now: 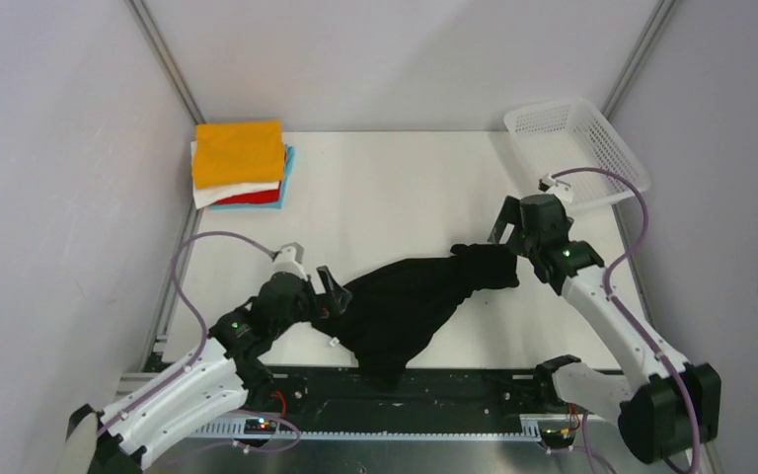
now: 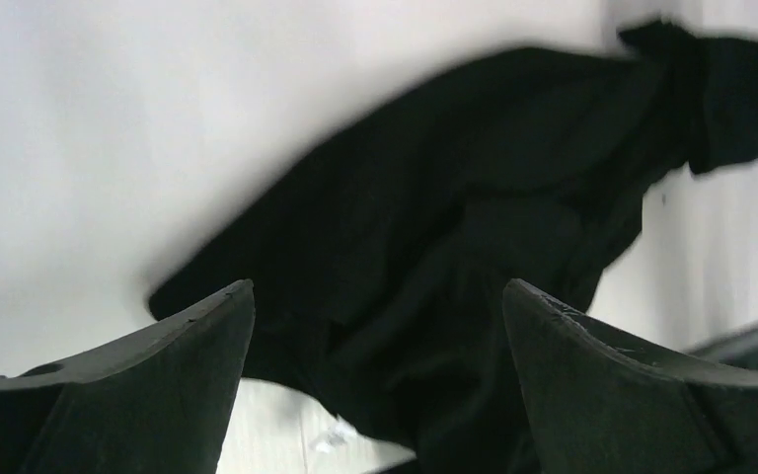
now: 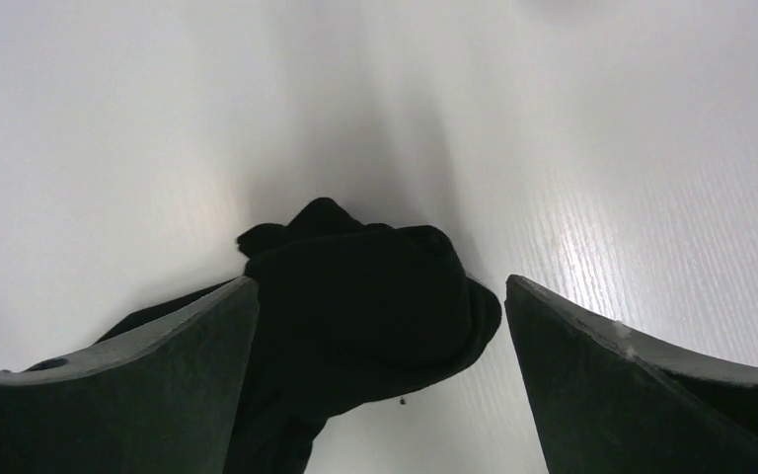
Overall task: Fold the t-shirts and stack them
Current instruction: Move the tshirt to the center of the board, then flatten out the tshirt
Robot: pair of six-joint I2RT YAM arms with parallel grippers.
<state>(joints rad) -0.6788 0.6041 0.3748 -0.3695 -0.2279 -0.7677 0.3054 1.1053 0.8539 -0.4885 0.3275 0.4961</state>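
On the white table (image 1: 405, 188), folded t-shirts (image 1: 240, 163) are stacked; the black tee (image 1: 405, 306) is left crumpled between the spread left gripper (image 1: 330, 293) and the spread right gripper (image 1: 506, 240).

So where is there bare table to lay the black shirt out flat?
Bare table runs across the far middle, between the folded stack and the white basket, beyond the black t-shirt. The near middle is crowded: the shirt lies bunched between the left gripper and right gripper.
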